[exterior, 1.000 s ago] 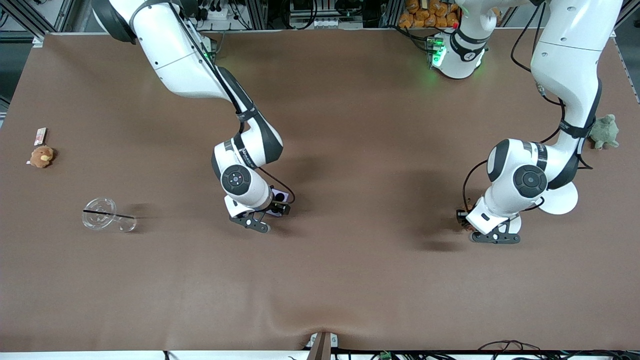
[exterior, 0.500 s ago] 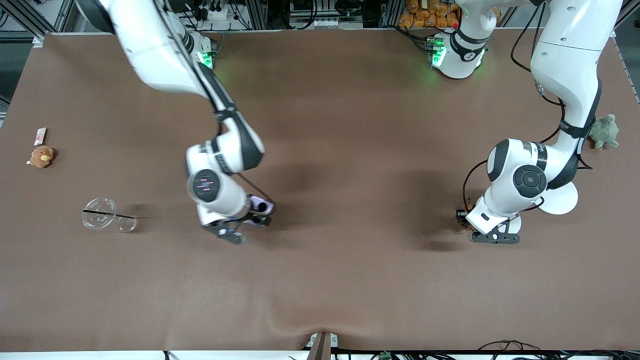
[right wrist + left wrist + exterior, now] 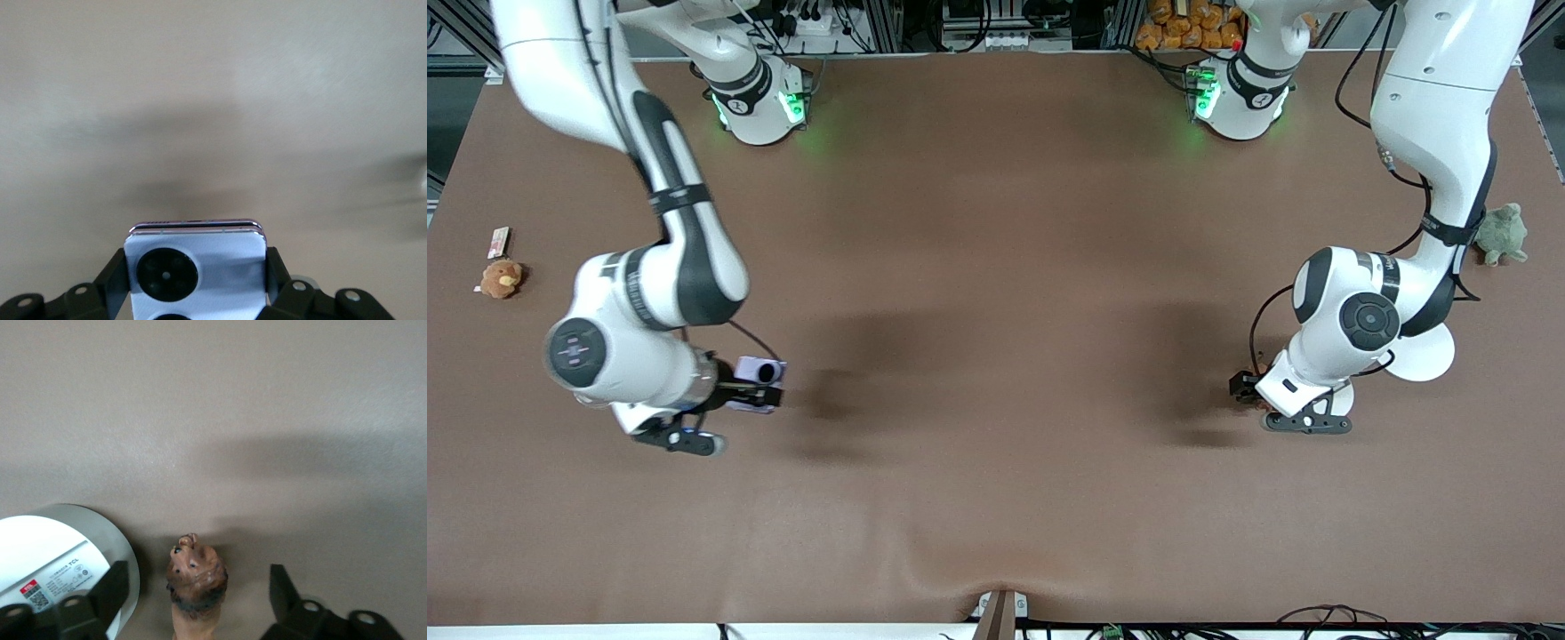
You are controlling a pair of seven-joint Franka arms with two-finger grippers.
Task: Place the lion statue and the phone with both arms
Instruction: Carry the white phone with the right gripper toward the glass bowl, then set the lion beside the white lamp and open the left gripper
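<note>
Brown bench (image 3: 996, 267) is carrying both arms: right end effector (image 3: 197, 280) is clamping the phone (image 3: 195, 267) aloft; left end effector (image 3: 197, 600) is standing apart around the lion statue (image 3: 195, 583).

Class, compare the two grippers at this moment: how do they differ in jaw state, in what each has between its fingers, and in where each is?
The left gripper stands open around the lion statue, fingers clear of it; the right gripper is shut on the phone. The left is low, by a white disc at its own end; the right is in the air at its end. Both point down at the brown table.
</note>
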